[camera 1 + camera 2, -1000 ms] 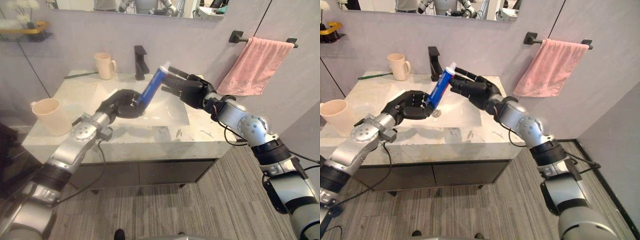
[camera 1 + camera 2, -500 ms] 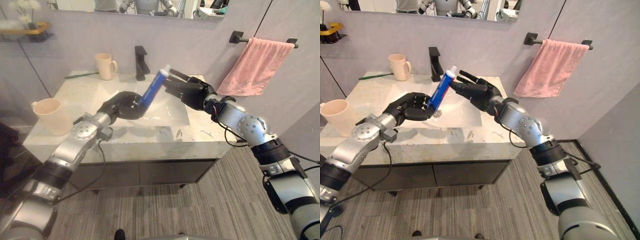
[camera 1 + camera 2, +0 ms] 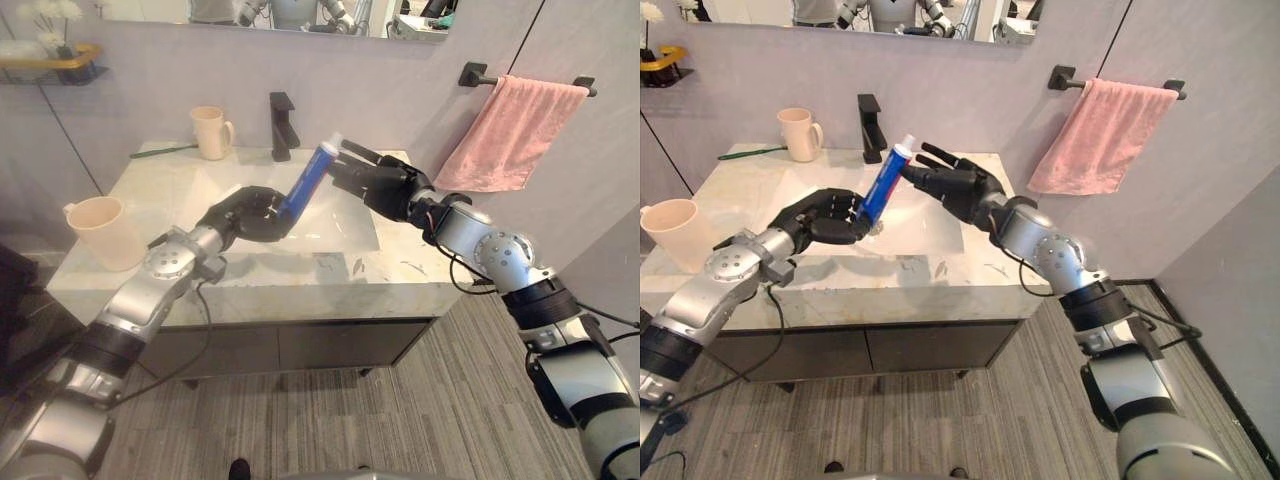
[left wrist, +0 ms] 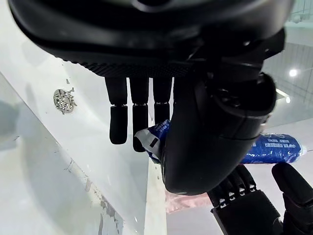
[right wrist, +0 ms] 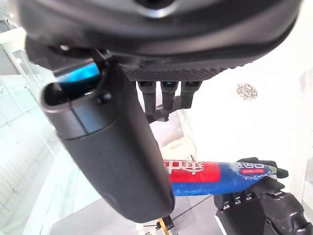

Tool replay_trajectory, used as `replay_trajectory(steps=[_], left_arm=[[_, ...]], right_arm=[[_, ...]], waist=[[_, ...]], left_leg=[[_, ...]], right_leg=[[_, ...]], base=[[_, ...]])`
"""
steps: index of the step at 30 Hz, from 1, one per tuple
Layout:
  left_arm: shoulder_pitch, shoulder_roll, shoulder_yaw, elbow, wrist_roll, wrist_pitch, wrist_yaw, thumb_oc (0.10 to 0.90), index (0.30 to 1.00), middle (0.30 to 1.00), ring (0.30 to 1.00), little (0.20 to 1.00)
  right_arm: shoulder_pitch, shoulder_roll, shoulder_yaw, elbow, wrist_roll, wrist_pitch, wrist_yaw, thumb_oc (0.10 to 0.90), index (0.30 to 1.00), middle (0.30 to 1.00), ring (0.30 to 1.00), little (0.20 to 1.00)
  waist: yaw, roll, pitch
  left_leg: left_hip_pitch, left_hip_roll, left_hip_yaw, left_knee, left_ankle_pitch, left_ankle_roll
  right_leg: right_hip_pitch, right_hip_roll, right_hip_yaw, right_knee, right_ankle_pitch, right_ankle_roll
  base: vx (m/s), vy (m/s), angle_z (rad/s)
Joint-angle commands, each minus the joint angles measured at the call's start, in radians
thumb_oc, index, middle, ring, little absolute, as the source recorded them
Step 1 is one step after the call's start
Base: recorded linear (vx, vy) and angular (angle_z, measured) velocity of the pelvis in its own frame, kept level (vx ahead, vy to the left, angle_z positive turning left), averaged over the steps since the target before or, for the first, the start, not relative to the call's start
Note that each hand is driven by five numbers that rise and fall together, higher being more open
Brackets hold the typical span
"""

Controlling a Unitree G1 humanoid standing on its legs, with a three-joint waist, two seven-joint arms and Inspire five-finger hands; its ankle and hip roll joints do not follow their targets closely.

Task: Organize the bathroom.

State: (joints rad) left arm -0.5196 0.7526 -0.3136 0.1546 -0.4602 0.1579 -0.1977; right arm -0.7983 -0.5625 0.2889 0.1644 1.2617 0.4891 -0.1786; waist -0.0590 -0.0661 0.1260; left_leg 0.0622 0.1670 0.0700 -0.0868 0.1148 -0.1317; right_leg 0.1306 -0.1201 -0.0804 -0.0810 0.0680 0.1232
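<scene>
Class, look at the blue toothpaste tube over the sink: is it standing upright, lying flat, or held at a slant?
At a slant. The tube leans, white cap uppermost, its lower end gripped in the left robot hand.

I can't see the lower end of the toothpaste tube (image 3: 304, 183); it disappears inside the curled fingers of the left hand (image 3: 247, 213). In the left wrist view the thumb (image 4: 215, 127) covers the middle of the tube, so I get it in two pieces either side. In the right wrist view the right hand's thumb (image 5: 110, 147) hides the tube's cap end. Whether the right hand (image 3: 958, 187) actually touches the tube, I cannot tell. The cream cup (image 3: 670, 234) at the counter's left end is cut by the edge of the right eye view. The green object (image 3: 160, 150) beside the far mug (image 3: 210, 131) is a toothbrush.
</scene>
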Motion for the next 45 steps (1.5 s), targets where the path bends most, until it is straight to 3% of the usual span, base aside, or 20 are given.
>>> replay_trajectory(steps=[1, 2, 3, 4, 8, 11, 15, 16, 17, 18, 19, 26, 35, 45], left_arm=[[-0.215, -0.025, -0.069, 0.034, 0.008, -0.082, -0.046, 0.4, 0.3, 0.3, 0.3, 0.3], [-0.215, -0.025, -0.069, 0.034, 0.008, -0.082, -0.046, 0.4, 0.3, 0.3, 0.3, 0.3], [-0.212, -0.023, -0.068, 0.028, 0.004, -0.081, -0.042, 0.4, 0.3, 0.3, 0.3, 0.3], [-0.211, -0.022, -0.065, 0.028, 0.003, -0.08, -0.042, 0.4, 0.3, 0.3, 0.3, 0.3], [-0.212, -0.024, -0.066, 0.028, 0.005, -0.077, -0.047, 0.4, 0.3, 0.3, 0.3, 0.3], [-0.21, -0.025, -0.065, 0.035, 0.006, -0.083, -0.051, 0.4, 0.3, 0.3, 0.3, 0.3], [-0.209, -0.026, -0.067, 0.037, 0.007, -0.084, -0.053, 0.4, 0.3, 0.3, 0.3, 0.3], [-0.211, -0.026, -0.067, 0.037, 0.006, -0.082, -0.051, 0.444, 0.366, 0.366, 0.366, 0.366], [-0.211, -0.025, -0.067, 0.037, 0.005, -0.081, -0.052, 0.444, 0.366, 0.366, 0.366, 0.366], [-0.212, -0.024, -0.067, 0.038, 0.005, -0.08, -0.048, 0.648, 0.672, 0.672, 0.672, 0.672], [-0.209, -0.025, -0.065, 0.033, 0.009, -0.08, -0.039, 0.8, 0.9, 0.9, 0.9, 0.9], [-0.203, -0.028, -0.044, 0.045, -0.035, -0.09, -0.001, 0.8, 0.9, 0.9, 0.9, 0.9], [-0.194, -0.01, 0.076, 0.01, -0.157, -0.186, 0.15, 0.8, 0.9, 0.9, 0.9, 0.9], [-0.246, 0.057, 0.169, -0.076, -0.185, -0.273, 0.259, 0.8, 0.9, 0.9, 0.9, 0.9]], right_arm=[[-0.175, -0.009, -0.006, 0.03, 0.022, -0.124, 0.033, 0.8, 0.9, 0.9, 0.9, 0.9], [-0.175, -0.009, -0.006, 0.03, 0.022, -0.124, 0.034, 0.8, 0.9, 0.9, 0.9, 0.9], [-0.174, -0.011, -0.004, 0.029, 0.026, -0.127, 0.035, 0.684, 0.726, 0.726, 0.726, 0.726], [-0.17, -0.01, -0.004, 0.024, 0.026, -0.128, 0.032, 0.604, 0.606, 0.606, 0.606, 0.606], [-0.167, -0.008, -0.006, 0.022, 0.024, -0.129, 0.032, 0.469, 0.404, 0.404, 0.404, 0.404], [-0.162, -0.011, -0.009, 0.022, 0.025, -0.129, 0.035, 0.4, 0.3, 0.3, 0.3, 0.3], [-0.164, -0.013, -0.011, 0.027, 0.028, -0.129, 0.032, 0.4, 0.3, 0.3, 0.3, 0.3], [-0.163, -0.014, -0.011, 0.029, 0.027, -0.13, 0.033, 0.4, 0.3, 0.3, 0.3, 0.3], [-0.162, -0.014, -0.012, 0.029, 0.027, -0.129, 0.033, 0.4, 0.3, 0.3, 0.3, 0.3], [-0.161, -0.014, -0.013, 0.031, 0.025, -0.129, 0.033, 0.408, 0.312, 0.312, 0.312, 0.312], [-0.158, -0.013, -0.015, 0.027, 0.023, -0.128, 0.028, 0.409, 0.314, 0.314, 0.314, 0.314], [-0.155, -0.019, -0.021, 0.045, 0.021, -0.131, 0.033, 0.433, 0.349, 0.349, 0.349, 0.349], [-0.133, -0.045, -0.049, 0.057, 0.02, -0.141, 0.021, 0.452, 0.378, 0.378, 0.378, 0.378], [-0.139, -0.087, -0.07, 0.086, 0.023, -0.127, -0.008, 0.469, 0.404, 0.404, 0.404, 0.404]], waist=[[0.026, 0.059, -0.133], [0.026, 0.059, -0.133], [0.027, 0.059, -0.131], [0.027, 0.06, -0.131], [0.028, 0.059, -0.13], [0.027, 0.059, -0.131], [0.027, 0.059, -0.13], [0.026, 0.059, -0.13], [0.026, 0.059, -0.131], [0.025, 0.06, -0.132], [0.025, 0.06, -0.132], [0.027, 0.059, -0.132], [0.034, 0.055, -0.135], [0.041, 0.053, -0.144]], left_leg=[[0.054, 0.08, 0.02, 0.0, -0.038, 0.01], [0.055, 0.08, 0.02, 0.0, -0.038, 0.01], [0.055, 0.08, 0.018, 0.0, -0.038, 0.009], [0.055, 0.08, 0.017, 0.0, -0.038, 0.01], [0.054, 0.079, 0.016, 0.0, -0.038, 0.011], [0.053, 0.079, 0.016, 0.0, -0.038, 0.01], [0.054, 0.079, 0.016, 0.0, -0.038, 0.01], [0.054, 0.079, 0.016, 0.0, -0.039, 0.011], [0.055, 0.079, 0.016, 0.0, -0.039, 0.011], [0.054, 0.079, 0.017, 0.0, -0.039, 0.01], [0.054, 0.079, 0.018, 0.0, -0.038, 0.011], [0.054, 0.08, 0.017, 0.0, -0.037, 0.01], [0.054, 0.082, 0.016, 0.0, -0.039, 0.005], [0.051, 0.082, 0.009, 0.0, -0.039, 0.001]], right_leg=[[-0.016, -0.041, -0.003, 0.023, -0.058, 0.019], [-0.016, -0.041, -0.003, 0.023, -0.058, 0.019], [-0.016, -0.041, -0.003, 0.024, -0.058, 0.019], [-0.016, -0.041, -0.003, 0.024, -0.058, 0.019], [-0.016, -0.04, -0.003, 0.023, -0.058, 0.018], [-0.015, -0.04, -0.004, 0.022, -0.058, 0.018], [-0.016, -0.04, -0.003, 0.024, -0.058, 0.018], [-0.016, -0.04, -0.003, 0.023, -0.058, 0.018], [-0.016, -0.04, -0.003, 0.023, -0.058, 0.018], [-0.017, -0.04, -0.003, 0.022, -0.057, 0.018], [-0.017, -0.04, -0.002, 0.022, -0.056, 0.018], [-0.016, -0.039, -0.003, 0.022, -0.056, 0.017], [-0.012, -0.042, -0.013, 0.022, -0.058, 0.014], [-0.008, -0.044, -0.022, 0.021, -0.063, 0.012]], base=[[0.0, 0.0, 0.0], [0.0, 0.0, 0.0], [0.0, 0.0, 0.0], [0.0, 0.0, 0.0], [0.0, 0.0, 0.0], [0.0, 0.0, 0.0], [0.0, 0.0, 0.0], [0.0, 0.0, 0.0], [0.0, 0.0, 0.0], [0.0, 0.0, 0.0], [0.0, 0.0, 0.0], [0.0, 0.0, 0.0], [0.0, 0.0, 0.0], [0.0, -0.004, 0.02]])
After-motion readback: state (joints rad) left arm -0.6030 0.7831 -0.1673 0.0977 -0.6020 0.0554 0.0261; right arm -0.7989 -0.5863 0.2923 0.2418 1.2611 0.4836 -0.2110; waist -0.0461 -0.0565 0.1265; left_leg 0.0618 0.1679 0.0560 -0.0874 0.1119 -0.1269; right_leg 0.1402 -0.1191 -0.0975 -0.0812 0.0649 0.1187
